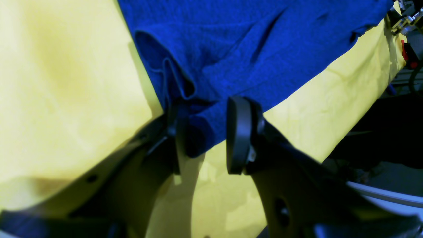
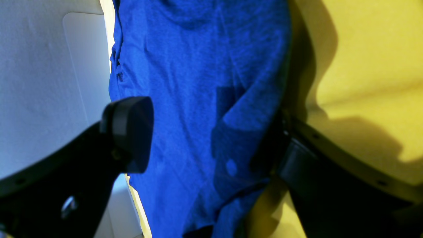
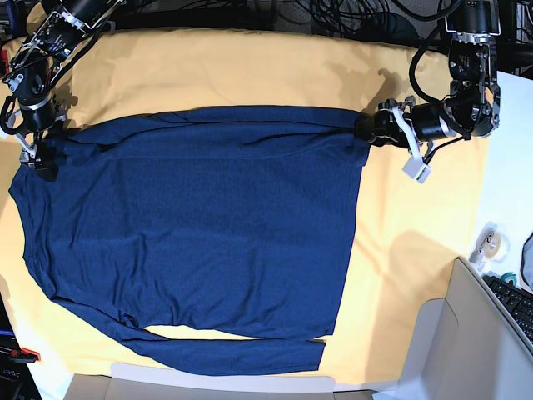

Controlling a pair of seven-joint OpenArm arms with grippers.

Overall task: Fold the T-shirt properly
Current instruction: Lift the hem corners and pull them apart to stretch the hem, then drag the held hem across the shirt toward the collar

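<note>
the left fingers (image 1: pixel 205 132) are partly closed around a corner of the t-shirt (image 3: pixel 200 233), one pad pressed into the bunched hem and the other standing a little off the cloth, so the hold looks thin. the right fingers (image 2: pixel 214 132) are spread as wide as they go, straddling a strip of the same fabric with nothing pinched; one pad is over the blue shirt, the other at its edge by the yellow cloth (image 3: pixel 250 71). outward from both, the shirt lies spread flat across the cloth-covered worktop, long sleeve along the near edge, each arm at an upper corner. the risk, as i judge it: if the left arm lifts on so small a bite, the thin fabric may slide out and drop in a heap. if the right fingers close too deep, they could catch the yellow cloth as well and drag it along. and if only one corner rises, the fold would come down skewed and wrinkled.
</note>
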